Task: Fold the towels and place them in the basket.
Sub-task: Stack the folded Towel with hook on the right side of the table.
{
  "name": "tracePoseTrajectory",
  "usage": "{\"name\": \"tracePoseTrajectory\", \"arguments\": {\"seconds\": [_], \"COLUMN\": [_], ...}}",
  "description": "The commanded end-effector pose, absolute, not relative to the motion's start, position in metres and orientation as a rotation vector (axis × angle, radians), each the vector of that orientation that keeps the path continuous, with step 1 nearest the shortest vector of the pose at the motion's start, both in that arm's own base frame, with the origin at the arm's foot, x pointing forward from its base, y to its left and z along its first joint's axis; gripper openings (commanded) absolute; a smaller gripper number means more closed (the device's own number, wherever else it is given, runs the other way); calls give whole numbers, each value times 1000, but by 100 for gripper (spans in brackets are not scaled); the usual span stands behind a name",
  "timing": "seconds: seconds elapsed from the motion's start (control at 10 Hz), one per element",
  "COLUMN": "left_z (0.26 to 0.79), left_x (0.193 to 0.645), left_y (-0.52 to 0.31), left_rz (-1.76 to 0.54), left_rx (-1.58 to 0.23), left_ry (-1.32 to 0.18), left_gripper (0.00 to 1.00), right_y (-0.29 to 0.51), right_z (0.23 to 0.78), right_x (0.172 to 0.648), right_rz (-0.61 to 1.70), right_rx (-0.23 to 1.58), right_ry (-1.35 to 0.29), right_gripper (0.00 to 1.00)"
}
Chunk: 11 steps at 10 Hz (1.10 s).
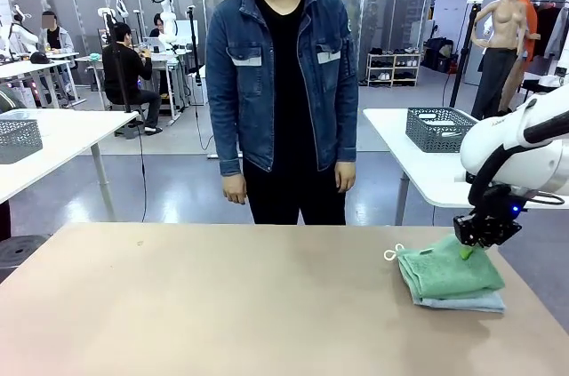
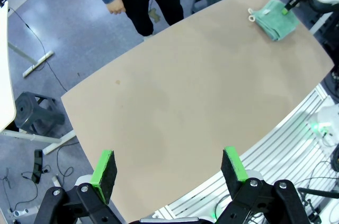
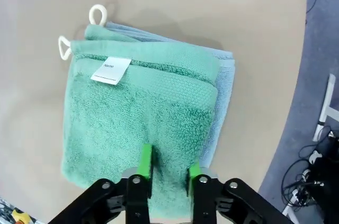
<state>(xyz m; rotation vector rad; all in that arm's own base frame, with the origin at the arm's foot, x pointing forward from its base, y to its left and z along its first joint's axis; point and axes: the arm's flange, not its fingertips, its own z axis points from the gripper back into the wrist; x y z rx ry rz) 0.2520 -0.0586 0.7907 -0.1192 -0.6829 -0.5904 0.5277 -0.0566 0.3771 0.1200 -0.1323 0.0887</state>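
The green towel (image 3: pixel 132 123) was a mint, sea-green terry, its surface finely looped, with a smoother woven band near the upper fold. A white label (image 3: pixel 110 70) with small dark print sat on it at the upper left of the right wrist frame, beside two cream hanging loops (image 3: pixel 97 14). Beneath it, the blue-grey towel (image 3: pixel 225 94) showed as a pale strip along the right edge. The desk (image 1: pixel 222 296) was a plain, matte beige-tan. The right hand (image 3: pixel 169 167) was black with bright green pads, as was the left hand (image 2: pixel 169 168). The person's jacket (image 1: pixel 236 83) was mid-blue denim over black clothes.
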Motion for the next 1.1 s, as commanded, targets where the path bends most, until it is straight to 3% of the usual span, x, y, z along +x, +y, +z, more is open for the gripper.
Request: {"name": "tracePoseTrajectory", "arguments": {"seconds": [0.0, 0.2, 0.3, 0.5, 1.0], "left_z": [791, 791, 791, 791, 791], "left_x": [252, 252, 252, 252, 252], "left_y": [-59, -59, -59, -59, -59], "left_rz": [-597, -597, -597, -597, -597], "left_rx": [-116, -116, -116, -116, -116], "left_ry": [-683, -683, -683, -683, -683], "left_gripper": [100, 100, 100, 100, 100], "right_y": [-51, -47, -44, -35, -49], "right_z": [390, 402, 405, 406, 408], "right_x": [520, 517, 517, 520, 523], "right_rz": [58, 49, 46, 44, 75], "right_rx": [65, 34, 19, 1, 46], "right_ry": [-137, -147, -149, -143, -163], "right_gripper": [100, 100, 77, 100, 100]}}
